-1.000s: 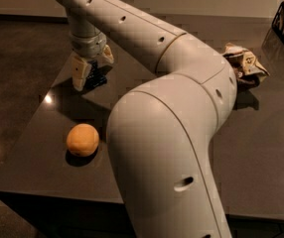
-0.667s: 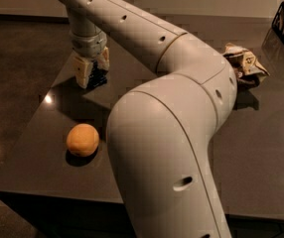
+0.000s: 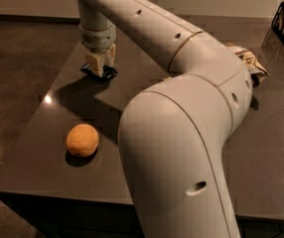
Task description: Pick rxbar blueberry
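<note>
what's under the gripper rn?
The rxbar blueberry, lying on the table. Only its dark blue edges show either side of the gripper, near the table's far corner; the wrapper's middle is covered, so contact can't be seen.

Smooth, satin off-white plastic on the arm point(image 3: 181, 133) and on the gripper point(image 3: 100, 66), at eleven o'clock on the table point(image 3: 42, 148). Dark, polished, stone-like tabletop, glossy with lamp glints. Shiny navy wrapper film on the rxbar blueberry point(image 3: 109, 74) under the gripper. Dimpled, matt peel on the orange point(image 3: 82, 139) at eight o'clock. Crinkled snack bag point(image 3: 248, 61) at two o'clock.
</note>
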Robot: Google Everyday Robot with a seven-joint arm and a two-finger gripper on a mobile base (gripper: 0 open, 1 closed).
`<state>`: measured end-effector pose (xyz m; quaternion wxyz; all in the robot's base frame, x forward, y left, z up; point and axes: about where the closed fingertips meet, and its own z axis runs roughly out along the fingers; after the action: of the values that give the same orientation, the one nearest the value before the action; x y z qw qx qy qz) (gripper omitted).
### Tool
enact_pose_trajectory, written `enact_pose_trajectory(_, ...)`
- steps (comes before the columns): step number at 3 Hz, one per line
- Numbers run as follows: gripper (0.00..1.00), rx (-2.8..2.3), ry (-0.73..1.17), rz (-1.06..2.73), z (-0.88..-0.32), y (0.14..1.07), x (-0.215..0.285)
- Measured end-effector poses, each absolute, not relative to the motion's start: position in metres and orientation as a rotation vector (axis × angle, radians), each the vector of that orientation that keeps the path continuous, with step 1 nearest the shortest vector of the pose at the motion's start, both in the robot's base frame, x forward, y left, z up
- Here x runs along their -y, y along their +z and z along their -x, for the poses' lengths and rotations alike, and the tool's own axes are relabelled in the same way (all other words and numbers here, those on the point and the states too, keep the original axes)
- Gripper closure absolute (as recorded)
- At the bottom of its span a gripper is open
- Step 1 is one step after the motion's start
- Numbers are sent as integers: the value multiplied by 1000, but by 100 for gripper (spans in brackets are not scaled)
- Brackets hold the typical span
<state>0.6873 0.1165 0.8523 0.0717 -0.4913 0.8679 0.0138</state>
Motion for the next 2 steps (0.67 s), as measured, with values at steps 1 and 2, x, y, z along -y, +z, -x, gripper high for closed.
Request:
enact_pose_trajectory(1,100,-2533,104,1546,-681,875,-102)
enact_pose_trajectory(2,100,-2448,158,1609,-675,901,-91)
